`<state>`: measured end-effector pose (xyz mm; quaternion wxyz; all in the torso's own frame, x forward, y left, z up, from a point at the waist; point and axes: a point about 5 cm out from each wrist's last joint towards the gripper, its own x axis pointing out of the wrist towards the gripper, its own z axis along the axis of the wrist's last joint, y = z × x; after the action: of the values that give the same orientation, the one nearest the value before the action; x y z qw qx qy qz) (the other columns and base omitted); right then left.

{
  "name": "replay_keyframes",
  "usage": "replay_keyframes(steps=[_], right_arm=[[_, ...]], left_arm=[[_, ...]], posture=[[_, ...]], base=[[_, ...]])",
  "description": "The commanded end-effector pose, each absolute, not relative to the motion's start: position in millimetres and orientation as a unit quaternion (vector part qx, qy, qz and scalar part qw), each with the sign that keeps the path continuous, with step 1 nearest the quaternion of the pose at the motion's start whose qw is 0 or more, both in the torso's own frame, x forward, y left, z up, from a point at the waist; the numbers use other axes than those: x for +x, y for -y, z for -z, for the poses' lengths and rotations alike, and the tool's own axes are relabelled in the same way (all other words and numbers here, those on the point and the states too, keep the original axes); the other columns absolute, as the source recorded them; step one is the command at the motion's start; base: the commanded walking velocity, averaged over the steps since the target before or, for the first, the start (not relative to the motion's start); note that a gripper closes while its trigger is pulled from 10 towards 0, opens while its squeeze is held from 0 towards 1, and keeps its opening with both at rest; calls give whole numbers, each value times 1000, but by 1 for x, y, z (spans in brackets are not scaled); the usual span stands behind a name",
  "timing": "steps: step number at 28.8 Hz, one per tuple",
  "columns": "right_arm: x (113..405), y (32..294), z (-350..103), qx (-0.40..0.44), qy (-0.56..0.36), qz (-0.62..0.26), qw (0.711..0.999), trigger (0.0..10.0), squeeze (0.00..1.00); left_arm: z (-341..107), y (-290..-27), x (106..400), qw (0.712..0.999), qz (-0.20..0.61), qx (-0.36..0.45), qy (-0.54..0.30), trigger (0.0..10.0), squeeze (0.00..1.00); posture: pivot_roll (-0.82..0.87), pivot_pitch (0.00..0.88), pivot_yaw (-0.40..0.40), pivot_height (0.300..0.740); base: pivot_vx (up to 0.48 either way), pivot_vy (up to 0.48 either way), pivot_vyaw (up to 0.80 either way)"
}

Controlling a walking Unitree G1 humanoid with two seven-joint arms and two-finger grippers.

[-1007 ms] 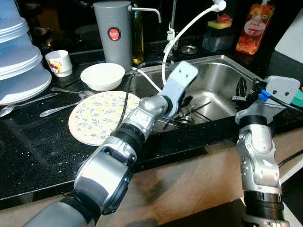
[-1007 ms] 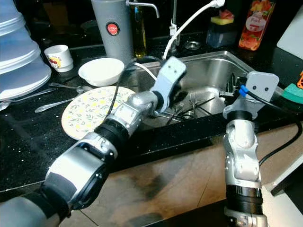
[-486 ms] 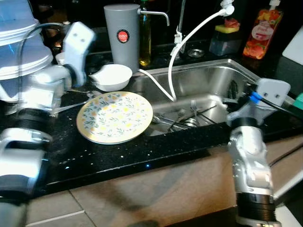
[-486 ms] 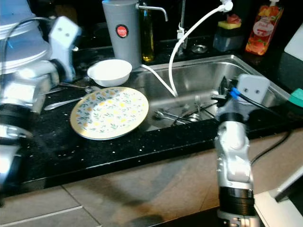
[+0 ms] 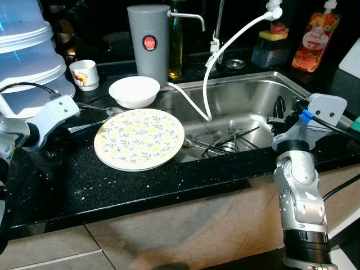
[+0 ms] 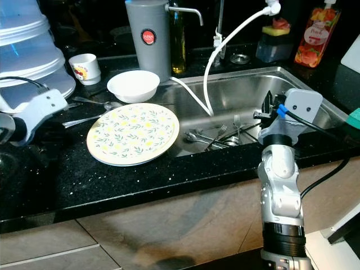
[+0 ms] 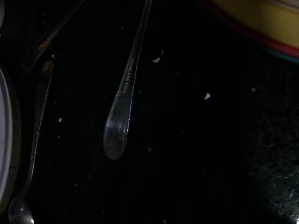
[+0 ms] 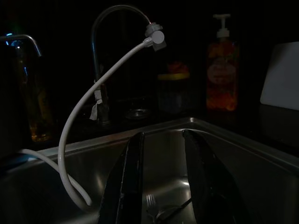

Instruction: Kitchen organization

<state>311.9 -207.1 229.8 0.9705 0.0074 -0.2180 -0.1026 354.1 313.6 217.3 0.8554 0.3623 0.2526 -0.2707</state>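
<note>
Right gripper jaws apart above sink; left arm perhaps over spoons.

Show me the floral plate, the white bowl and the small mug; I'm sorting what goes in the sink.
floral plate (image 5: 139, 139), left eye view, centre of its patterned face.
white bowl (image 5: 134, 90), left eye view, inside of the bowl.
small mug (image 5: 85, 75), left eye view, its printed side.

An orange soap bottle stands behind the sink.

Black speckled countertop with floral plate, white bowl, cup, spoons.
</note>
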Motion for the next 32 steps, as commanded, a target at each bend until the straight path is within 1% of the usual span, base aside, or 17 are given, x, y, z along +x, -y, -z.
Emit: replay_keyframes(steps=[1, 2, 3, 6, 8, 10, 13, 16, 22, 23, 25, 30, 32], right_arm=[[312, 208, -226, 8, 207, 100, 973, 10000, 0], [312, 208, -226, 8, 207, 100, 973, 10000, 0], [311, 209, -227, 7, 208, 101, 973, 10000, 0], [311, 210, -228, 7, 209, 103, 973, 10000, 0], [309, 210, -227, 7, 208, 104, 972, 10000, 0], [305, 210, -224, 7, 203, 106, 973, 10000, 0], [302, 210, -221, 7, 198, 107, 974, 10000, 0], [298, 209, -219, 7, 194, 108, 975, 10000, 0], [295, 209, -219, 6, 191, 108, 976, 10000, 0], [293, 207, -219, 5, 190, 107, 976, 10000, 0], [291, 206, -219, 6, 189, 107, 976, 10000, 0], [284, 207, -218, 5, 184, 114, 976, 10000, 0], [284, 207, -218, 5, 184, 114, 976, 10000, 0]], left_arm=[[-218, -318, 356, 847, 254, 384, -264, 10000, 0], [-218, -318, 356, 847, 254, 384, -264, 10000, 0], [-226, -314, 363, 860, 225, 386, -246, 10000, 0], [-229, -313, 365, 863, 219, 385, -242, 10000, 0], [-229, -313, 365, 861, 220, 386, -247, 10000, 0], [-226, -310, 366, 852, 235, 389, -258, 10000, 0], [-225, -307, 366, 853, 242, 382, -259, 10000, 0], [-229, -300, 370, 863, 249, 369, -239, 10000, 0], [-235, -296, 376, 872, 230, 371, -221, 10000, 0], [-236, -294, 378, 876, 227, 367, -216, 10000, 0], [-236, -293, 378, 877, 226, 366, -215, 10000, 0], [-231, -287, 382, 877, 214, 373, -211, 10000, 0], [-231, -287, 382, 877, 214, 373, -211, 10000, 0]], posture=[[22, 2, 35, 740], [22, 2, 35, 740], [18, 9, 39, 740], [15, 14, 41, 740], [13, 26, 43, 740], [10, 48, 45, 740], [10, 56, 46, 740], [0, 81, 52, 740], [-5, 104, 56, 740], [-16, 115, 66, 740], [-18, 118, 67, 740], [-40, 156, 78, 740], [-40, 156, 78, 740]], base=[[0, 0, 0], [0, 0, 0], [0, 0, 0], [0, 0, 0], [0, 0, 0], [0, 0, 0], [0, 0, 0], [0, 0, 0], [0, 0, 0], [0, 0, 0], [0, 0, 0], [0, 0, 0], [0, 0, 0]])
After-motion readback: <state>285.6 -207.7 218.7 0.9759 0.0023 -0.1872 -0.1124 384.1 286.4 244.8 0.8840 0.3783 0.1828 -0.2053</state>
